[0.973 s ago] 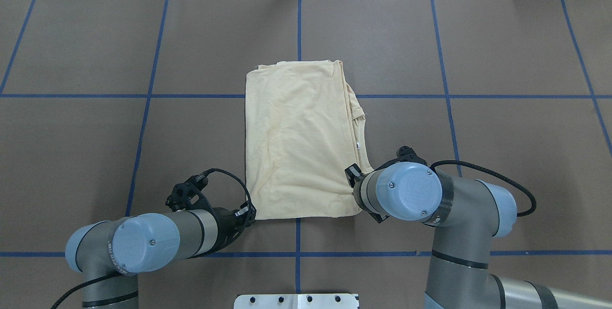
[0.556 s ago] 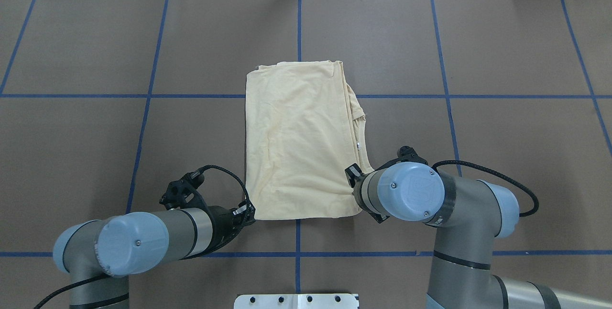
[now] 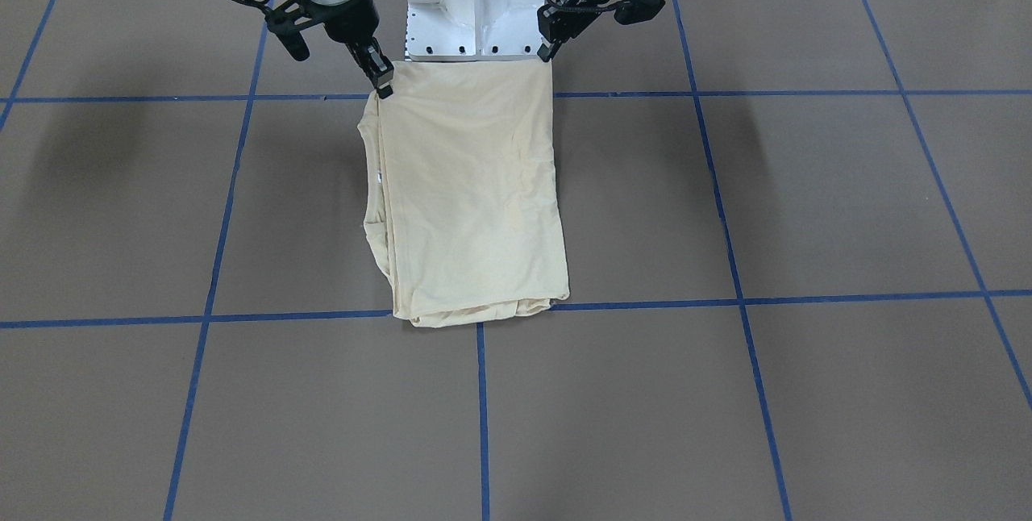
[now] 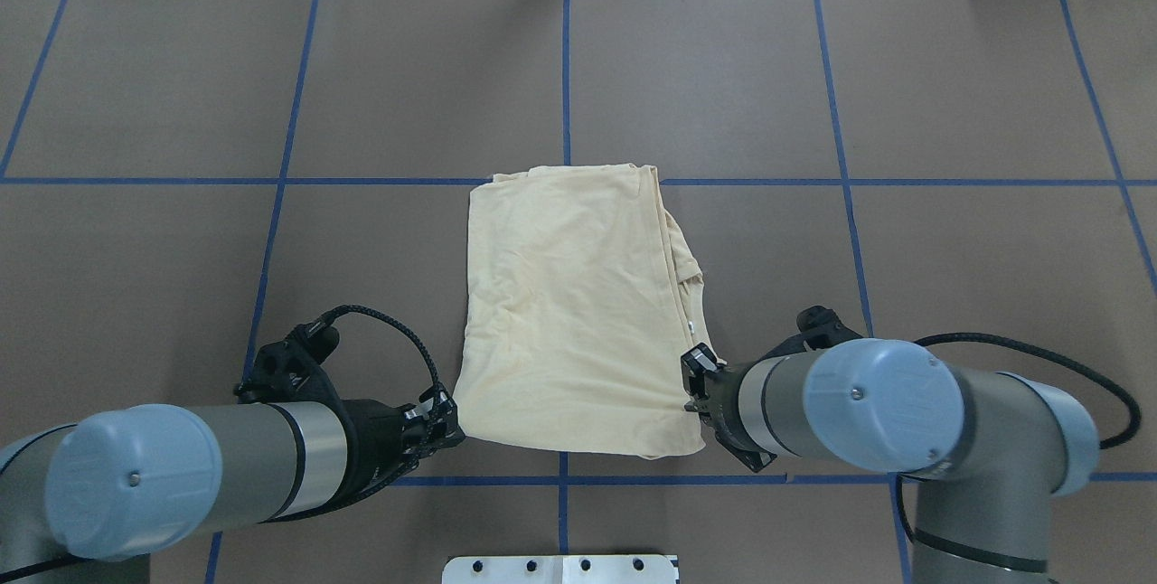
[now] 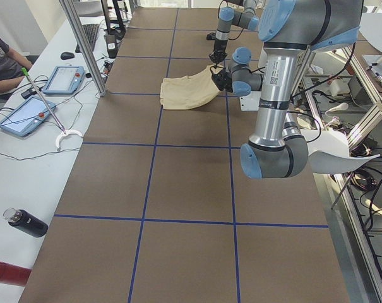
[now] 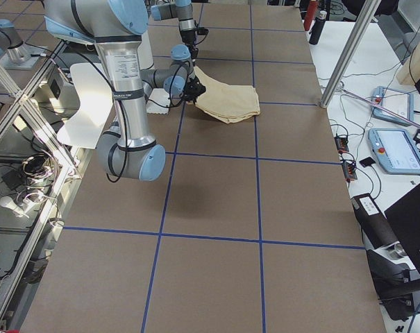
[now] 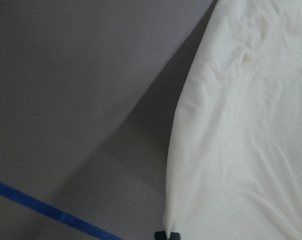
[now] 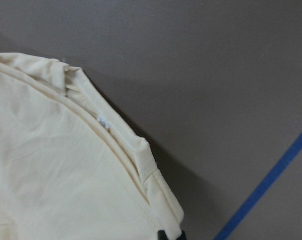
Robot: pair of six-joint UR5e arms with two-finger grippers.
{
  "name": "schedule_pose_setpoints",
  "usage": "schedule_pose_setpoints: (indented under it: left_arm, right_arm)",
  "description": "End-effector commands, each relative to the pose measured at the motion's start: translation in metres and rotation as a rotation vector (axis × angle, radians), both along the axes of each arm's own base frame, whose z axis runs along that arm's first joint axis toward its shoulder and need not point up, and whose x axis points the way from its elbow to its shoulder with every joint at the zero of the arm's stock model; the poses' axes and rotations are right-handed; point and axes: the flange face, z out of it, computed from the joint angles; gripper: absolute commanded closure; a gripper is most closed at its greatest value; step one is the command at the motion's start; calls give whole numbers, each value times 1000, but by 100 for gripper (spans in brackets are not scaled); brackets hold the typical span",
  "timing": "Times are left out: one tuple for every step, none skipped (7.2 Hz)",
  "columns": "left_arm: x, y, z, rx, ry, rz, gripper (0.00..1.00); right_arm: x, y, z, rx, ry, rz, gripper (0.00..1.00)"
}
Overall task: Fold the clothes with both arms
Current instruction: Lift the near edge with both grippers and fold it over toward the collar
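Brown desk (image 4: 181, 295), gridded with blue tape (image 4: 271, 181), carries the folded cream T-shirt (image 4: 569, 322) at centre. The left pincer (image 4: 447, 428) pinches its near left corner; the right pincer (image 4: 694, 390) pinches its near right corner. Near edge raised off the desk; far edge resting on it.

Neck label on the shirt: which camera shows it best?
The right wrist-mounted view: the neck label sits close and unobstructed at the layered edge of the shirt. Overhead and front-facing views show only a tiny white speck; the side views are too far, and the left wrist view misses it.
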Motion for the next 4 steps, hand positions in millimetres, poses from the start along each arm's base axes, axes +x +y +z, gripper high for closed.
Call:
schedule_pose_setpoints:
  left_arm:
    - [-28, -17, -18, 11, 11, 4, 100]
    - [-35, -68, -29, 106, -5, -51, 100]
    - [-13, -122, -25, 112, -49, -88, 100]
    - [11, -170, -25, 127, -97, -127, 100]
  right_arm:
    - [33, -8, -13, -15, -43, 17, 100]
    - [32, -57, -9, -36, -27, 67, 100]
    - [13, -112, -12, -62, -13, 70, 100]
    - [3, -146, -9, -49, 16, 72, 100]
